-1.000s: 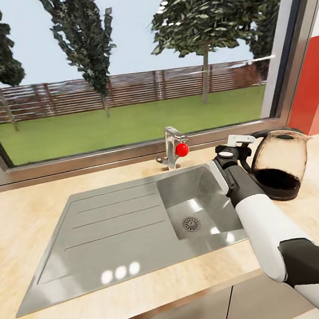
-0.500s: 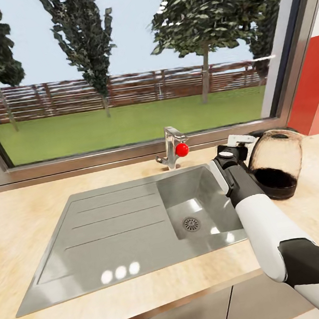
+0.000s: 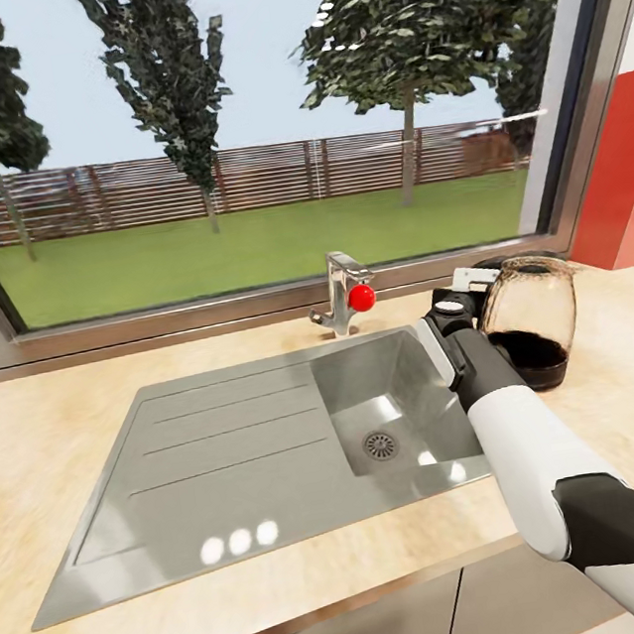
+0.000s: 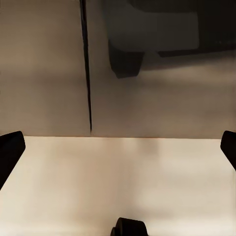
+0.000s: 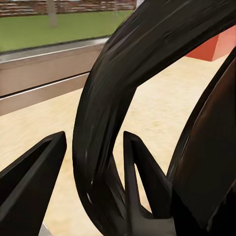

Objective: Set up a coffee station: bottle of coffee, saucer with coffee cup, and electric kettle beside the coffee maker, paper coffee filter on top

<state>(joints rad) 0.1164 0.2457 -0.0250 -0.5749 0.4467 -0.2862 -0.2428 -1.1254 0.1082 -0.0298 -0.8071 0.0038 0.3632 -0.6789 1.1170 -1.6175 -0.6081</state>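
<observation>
Near the counter's (image 3: pixel 62 431) right end, close to its back edge under the window (image 3: pixel 233 138), the electric kettle (image 3: pixel 528 324) sits with its glass body tipped toward the sink (image 3: pixel 244 447), dark base toward the counter's front. Whether the base touches the surface or is lifted cannot be told. Right arm reaches across the sink's right rim to it; the right gripper (image 3: pixel 468 289) sits at the kettle's handle side.

Right wrist view: the kettle's black curved handle (image 5: pixel 128 93) runs between the two dark fingers (image 5: pixel 29 182), one finger on either side, with a clear gap between the left finger and the handle. Gripper partly open around the handle. Dark kettle body fills the edge beside it; pale counter and window frame beyond.

Faucet (image 3: pixel 344 293) with a red knob (image 3: pixel 360 297) stands at the sink's back rim, left of the kettle and apart from it. Red wall panel (image 3: pixel 630 186) behind the counter's right end.

Left wrist view: left gripper (image 4: pixel 118 152) with fingertips spread wide at the frame's two sides, nothing between them; a pale surface and cabinet fronts with a dark seam ahead.
</observation>
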